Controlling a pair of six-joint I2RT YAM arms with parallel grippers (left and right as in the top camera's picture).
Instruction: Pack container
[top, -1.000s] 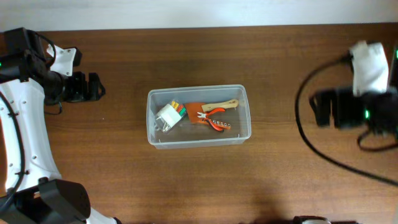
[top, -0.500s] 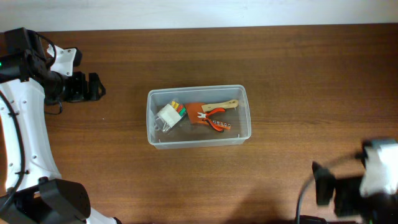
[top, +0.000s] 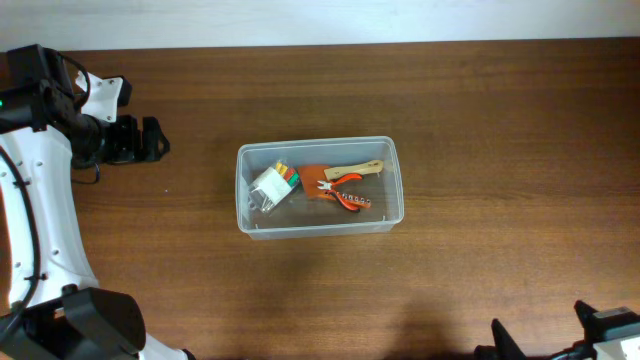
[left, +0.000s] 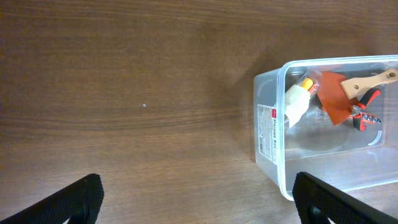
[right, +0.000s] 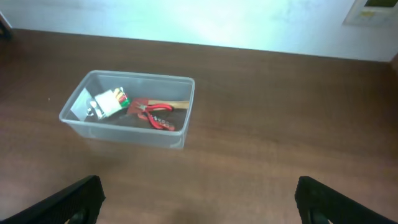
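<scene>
1. Two arms, posed very differently. The left arm (top: 35, 200) runs up the left side of the surface (top: 500, 110) and bends over at the top, so its wrist points right toward the tub, well apart from it. The right arm (top: 600, 338) sits at the near right corner. Only a sliver of it shows from overhead, and its wrist camera looks across the surface at the tub from far off.
2. Counting stuff:
   - One container (top: 320, 228), clear plastic, is in the middle of the surface with its long side running left to right.
   - Inside at the left end is one white block (top: 268, 186) with coloured bits on it.
   - Bunched around the middle are one pliers (top: 347, 198) with orange-red handles, one wooden-handled tool (top: 356, 169) and one flat orange piece (top: 313, 180).
   - One white label (left: 266, 134) is on the tub's left end wall.
3. So the left claw (left: 198, 202) is spread wide, with nothing between the fingers and touching nothing. The container is off to the right in its wrist view.
4. Same deal for the right claw (right: 200, 200): it gapes wide and empty, hanging over bare wood with the container well ahead of it.
</scene>
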